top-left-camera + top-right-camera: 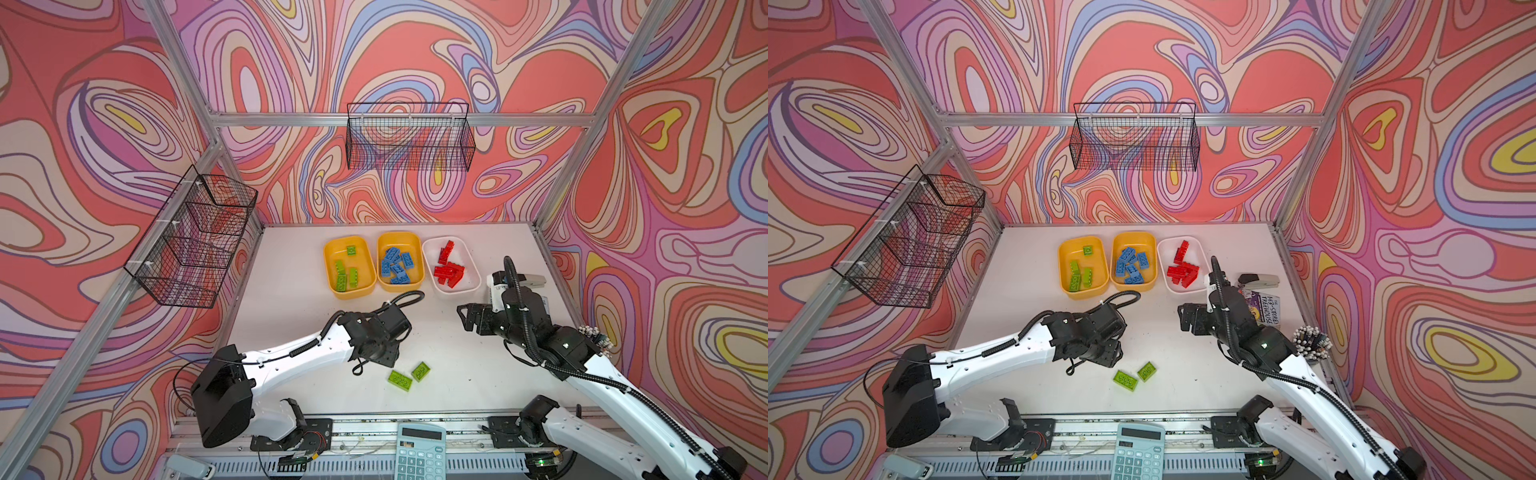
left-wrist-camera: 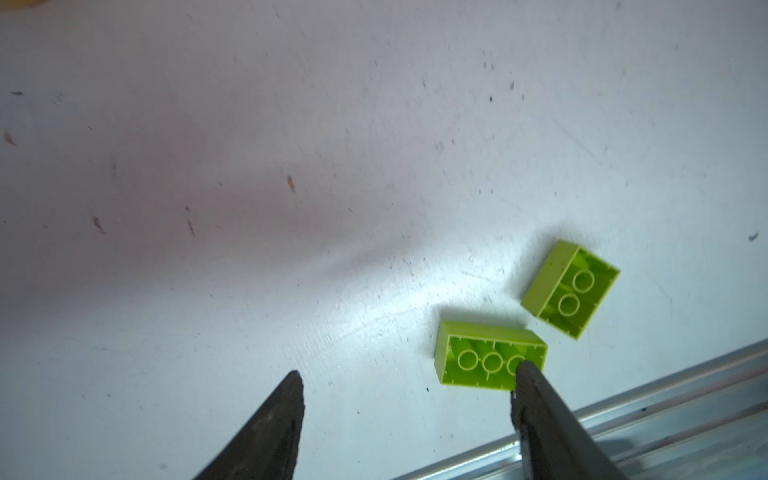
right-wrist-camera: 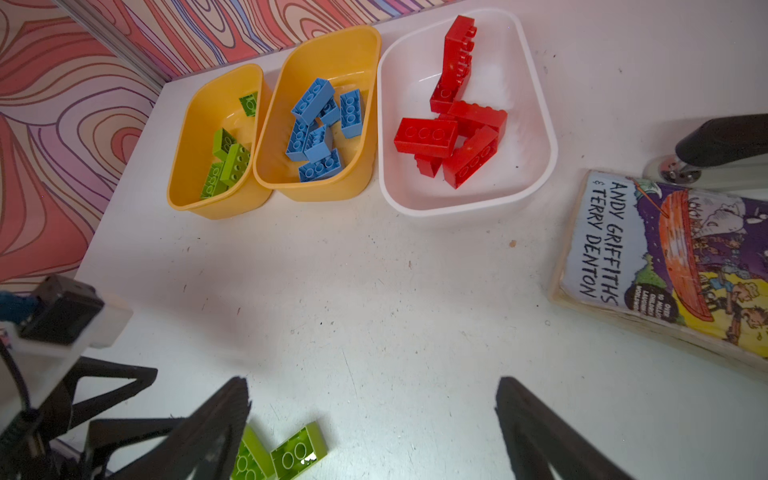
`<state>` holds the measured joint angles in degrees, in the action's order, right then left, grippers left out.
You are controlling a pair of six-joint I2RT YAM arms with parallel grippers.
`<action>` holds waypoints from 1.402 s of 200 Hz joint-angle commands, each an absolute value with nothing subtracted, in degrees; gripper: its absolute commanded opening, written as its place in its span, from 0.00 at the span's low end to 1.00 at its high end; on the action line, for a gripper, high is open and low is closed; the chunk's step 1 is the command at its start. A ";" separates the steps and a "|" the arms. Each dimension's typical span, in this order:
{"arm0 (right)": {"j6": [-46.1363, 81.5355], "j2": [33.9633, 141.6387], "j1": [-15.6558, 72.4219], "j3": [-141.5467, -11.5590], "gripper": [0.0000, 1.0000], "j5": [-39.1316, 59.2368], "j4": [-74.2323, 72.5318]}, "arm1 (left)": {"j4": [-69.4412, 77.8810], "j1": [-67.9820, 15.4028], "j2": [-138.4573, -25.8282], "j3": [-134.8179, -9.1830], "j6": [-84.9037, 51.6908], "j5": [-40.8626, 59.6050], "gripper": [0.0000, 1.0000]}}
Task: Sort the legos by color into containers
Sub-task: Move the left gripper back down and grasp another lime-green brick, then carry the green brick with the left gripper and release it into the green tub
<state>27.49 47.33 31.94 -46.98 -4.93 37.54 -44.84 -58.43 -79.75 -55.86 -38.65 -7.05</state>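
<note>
Left end effector (image 2: 410, 369) stands partly open and empty above the bench (image 2: 291, 166), two upturned lime legos (image 2: 482, 357) beside it; right end effector (image 3: 372, 380) wide open, empty.

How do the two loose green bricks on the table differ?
The longer green brick shows three rings in its hollow underside; the shorter green brick shows two. They lie turned at different angles, the longer one closer to the left arm's fingers. Both are lime green, upside down on the table.
</note>
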 commanded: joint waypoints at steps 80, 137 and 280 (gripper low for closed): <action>29.83 41.44 31.91 -47.10 0.98 -6.40 44.52 | -37.59 -69.04 -90.35 -58.18 -42.10 -5.22 0.73; 30.08 41.20 31.93 -47.83 0.98 -7.15 45.44 | -39.07 -69.10 -93.93 -58.46 -43.37 -7.51 0.72; 29.82 44.27 31.91 -50.14 0.98 -8.03 45.42 | -34.87 -66.41 -96.96 -53.61 -44.43 -3.60 0.41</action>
